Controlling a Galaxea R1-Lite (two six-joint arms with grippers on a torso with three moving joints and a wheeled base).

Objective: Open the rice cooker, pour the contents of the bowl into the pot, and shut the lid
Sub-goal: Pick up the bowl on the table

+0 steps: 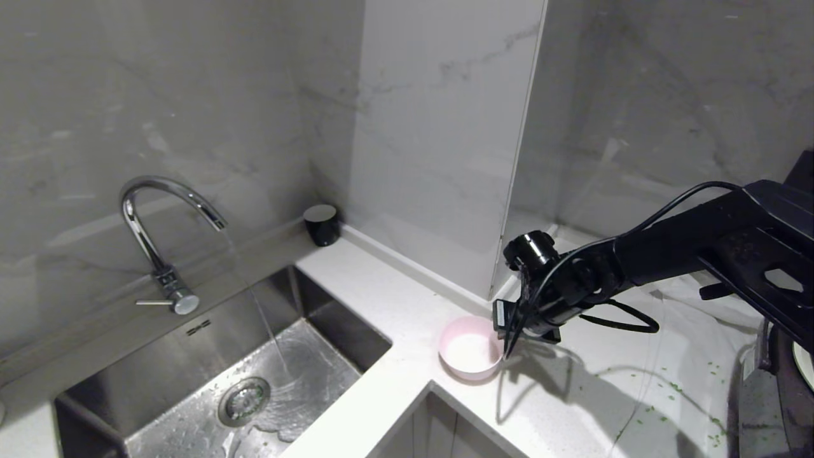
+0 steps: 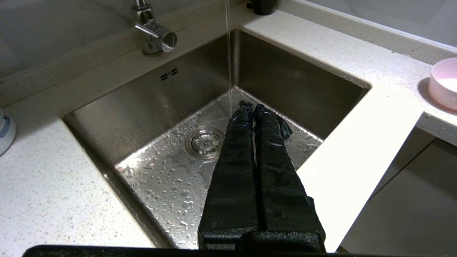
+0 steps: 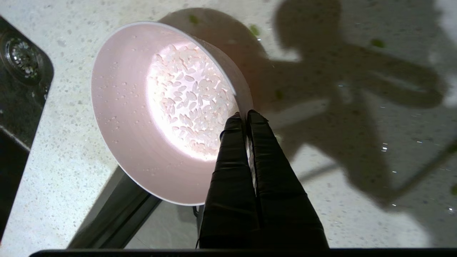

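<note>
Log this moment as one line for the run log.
right gripper: shut on bowl rim | bowl: holds rice, on counter | left gripper: shut, over sink

Grey marble walls (image 1: pixel 191 95) surround a white speckled countertop (image 1: pixel 381 292).

Pink bowl (image 1: pixel 471 348), white-speckled counter (image 1: pixel 381 286), black cup (image 1: pixel 322 224).

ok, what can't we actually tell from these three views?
- Rice cooker: cut off by the head view's right edge; only a dark sliver shows, and lid state and pot are unreadable.
- Right gripper: pinches the bowl rim; the arm hides the grip in the head view.
- Bowl in the left wrist view: cut by the edge, contents unseen.
- Left gripper: shut over the sink; absent from the head view.
- White object: too cropped to identify.
</note>
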